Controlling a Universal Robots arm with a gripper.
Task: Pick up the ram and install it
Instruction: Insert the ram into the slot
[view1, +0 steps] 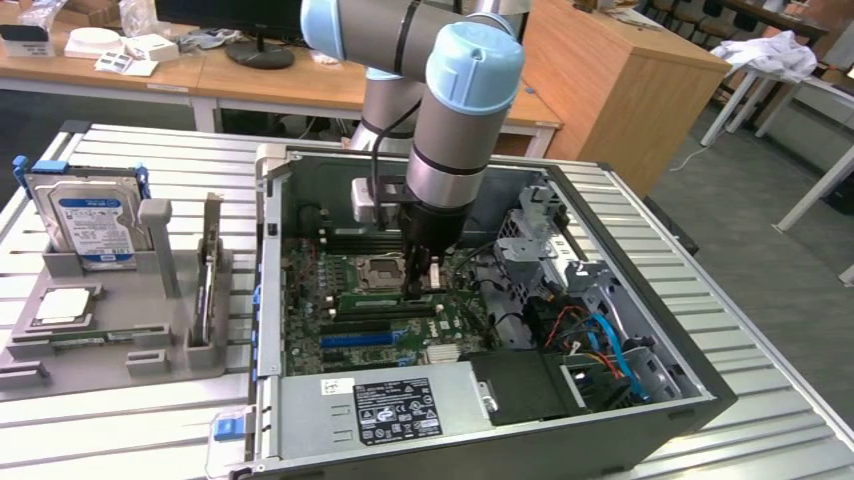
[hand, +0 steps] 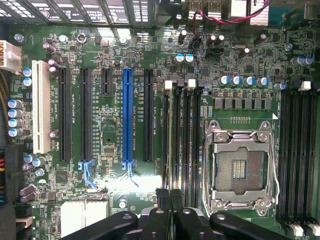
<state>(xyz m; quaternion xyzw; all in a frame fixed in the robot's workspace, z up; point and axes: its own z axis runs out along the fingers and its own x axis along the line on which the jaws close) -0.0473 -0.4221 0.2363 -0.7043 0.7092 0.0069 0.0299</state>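
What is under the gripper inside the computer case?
Black memory slots on the motherboard, beside the empty CPU socket. The gripper covers the spot directly below it.

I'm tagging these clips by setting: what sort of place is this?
Probably a robotics lab: a robot arm over an open computer case, a slatted metal table, wooden desks behind.

Arm reaches down into open PC case on tabletop; claw closed, tip by green ram along motherboard slots, beside CPU socket. Grey tray at exterior view's left holds hard drive upright.
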